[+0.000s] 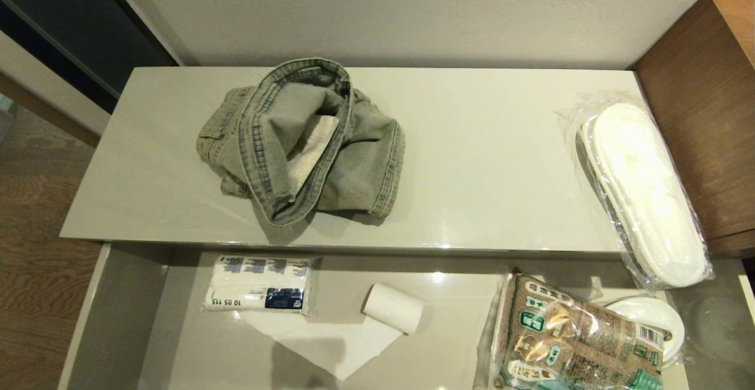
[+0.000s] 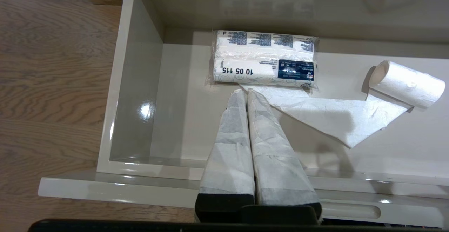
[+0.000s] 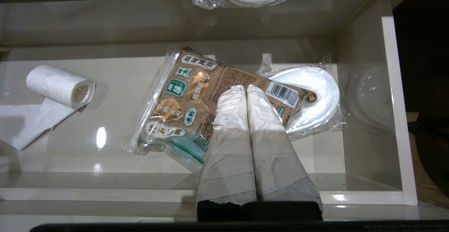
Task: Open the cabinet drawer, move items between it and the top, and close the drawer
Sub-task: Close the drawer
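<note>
The drawer (image 1: pixel 118 319) stands pulled out below the front edge of the cabinet (image 1: pixel 365 247), open to view. On the top (image 1: pixel 483 160) a crumpled denim garment (image 1: pixel 301 142) lies left of centre, and wrapped white slippers (image 1: pixel 643 192) lie at the right end, their near end overhanging the drawer. Inside the drawer, from the robot's left to right, lie a tissue pack (image 1: pixel 259 291) against the back, a paper roll (image 1: pixel 393 307) with a loose sheet trailing toward the front, a brown food bag (image 1: pixel 566 343), and wrapped white plates (image 1: pixel 655 319) partly under that bag. The left gripper (image 2: pixel 243 93) hangs over the drawer's left part, its fingers (image 2: pixel 229 140) pressed together and empty, tips just short of the tissue pack. The right gripper (image 3: pixel 245 88) hangs over the food bag, its fingers (image 3: pixel 272 144) likewise pressed together and holding nothing. A brown wooden unit (image 1: pixel 702 112) stands against the cabinet's right end, and wood floor (image 1: pixel 29 230) shows on the left.
</note>
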Robot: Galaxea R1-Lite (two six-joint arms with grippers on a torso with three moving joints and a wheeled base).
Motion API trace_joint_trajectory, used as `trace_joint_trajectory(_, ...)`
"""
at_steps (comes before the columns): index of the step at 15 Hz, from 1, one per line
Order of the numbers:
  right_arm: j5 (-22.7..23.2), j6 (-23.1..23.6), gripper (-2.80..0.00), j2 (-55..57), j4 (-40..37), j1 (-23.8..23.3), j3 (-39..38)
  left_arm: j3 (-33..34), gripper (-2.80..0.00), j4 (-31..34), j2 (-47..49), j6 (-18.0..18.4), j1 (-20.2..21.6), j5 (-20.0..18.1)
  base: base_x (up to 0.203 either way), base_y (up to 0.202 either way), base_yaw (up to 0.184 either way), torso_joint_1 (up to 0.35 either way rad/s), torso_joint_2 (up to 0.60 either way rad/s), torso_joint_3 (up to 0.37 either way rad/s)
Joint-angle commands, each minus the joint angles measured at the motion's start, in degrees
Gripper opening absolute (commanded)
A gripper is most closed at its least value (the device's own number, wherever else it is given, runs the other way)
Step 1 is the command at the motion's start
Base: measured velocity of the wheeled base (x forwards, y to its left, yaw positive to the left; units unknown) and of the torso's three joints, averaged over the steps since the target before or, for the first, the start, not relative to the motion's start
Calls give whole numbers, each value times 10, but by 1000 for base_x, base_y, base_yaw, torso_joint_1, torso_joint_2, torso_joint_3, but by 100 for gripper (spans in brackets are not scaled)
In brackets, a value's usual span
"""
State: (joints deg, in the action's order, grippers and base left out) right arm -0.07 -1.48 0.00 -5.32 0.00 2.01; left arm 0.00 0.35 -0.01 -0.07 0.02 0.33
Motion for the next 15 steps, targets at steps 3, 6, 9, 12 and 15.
trace_joint_trajectory(3,0,0,-280,-1,0,0,0,1,-280,0,0,0,0,0,0,0,0,0,0,0)
trace_joint_trajectory(6,0,0,-280,-1,0,0,0,1,-280,0,0,0,1,0,0,0,0,0,0,0)
trace_joint_trajectory(9,0,0,-280,-1,0,0,0,1,-280,0,0,0,1,0,0,0,0,0,0,0)
trace_joint_trajectory(12,0,0,-280,-1,0,0,0,1,-280,0,0,0,1,0,0,0,0,0,0,0)
trace_joint_trajectory(15,0,0,-280,-1,0,0,0,1,-280,0,0,0,0,0,0,0,0,0,0,0)
